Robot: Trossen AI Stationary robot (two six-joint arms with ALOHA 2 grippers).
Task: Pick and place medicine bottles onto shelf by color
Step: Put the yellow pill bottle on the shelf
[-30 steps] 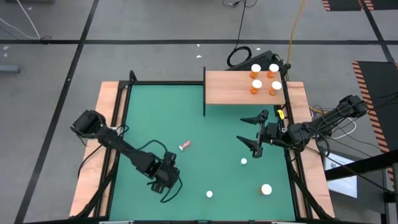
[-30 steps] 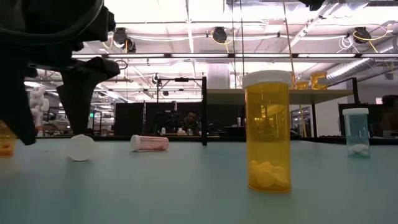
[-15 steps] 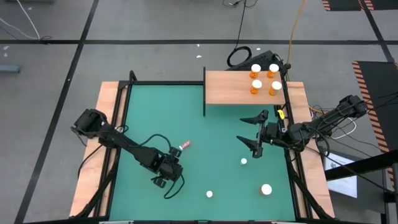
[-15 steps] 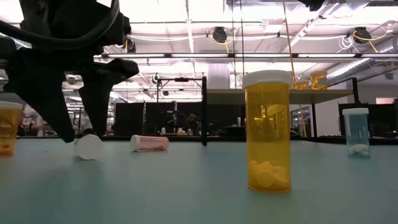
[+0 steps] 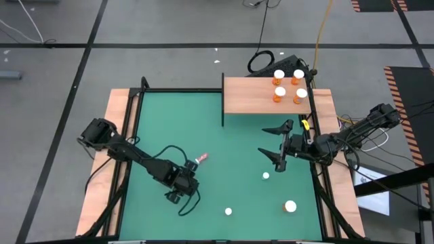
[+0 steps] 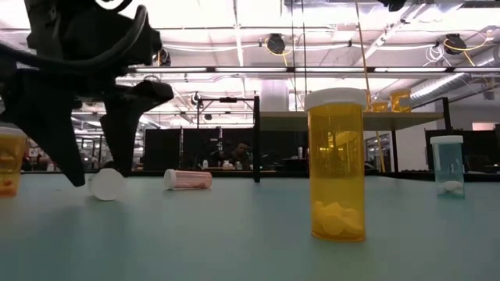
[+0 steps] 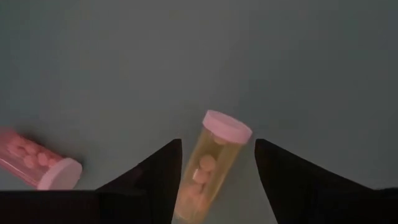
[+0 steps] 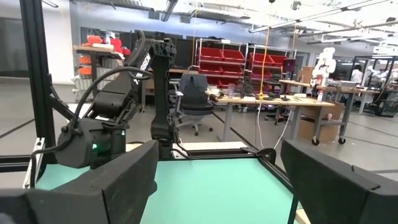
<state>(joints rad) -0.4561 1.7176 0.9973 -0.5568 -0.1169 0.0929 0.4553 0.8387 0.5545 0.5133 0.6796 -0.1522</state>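
Note:
A yellow-orange medicine bottle (image 7: pixel 208 168) with a white cap lies on its side on the green mat (image 5: pixel 224 135). My left gripper (image 7: pixel 217 142) points down over it, open, one finger on either side with a gap showing at each. In the low view the bottle's cap (image 6: pixel 105 185) faces the camera between those fingers. A pink bottle (image 5: pixel 201 158) lies on its side just beyond. Several orange bottles (image 5: pixel 279 93) stand on the shelf (image 5: pixel 251 95) at the far right. My right gripper (image 5: pixel 262 141) waits open, raised near the shelf.
A tall yellow bottle (image 6: pixel 336 164) stands near the front edge, with a pale blue one (image 6: pixel 447 165) farther right. White-capped bottles stand at the near right (image 5: pixel 290 206), (image 5: pixel 266 175), (image 5: pixel 228 211). Another orange bottle (image 6: pixel 9 160) stands left of my left gripper.
My left gripper has gone a little toward the table's right edge and rolled about its own axis, coming to stand over the lying bottle. Its fingers stand closer together than a second ago.

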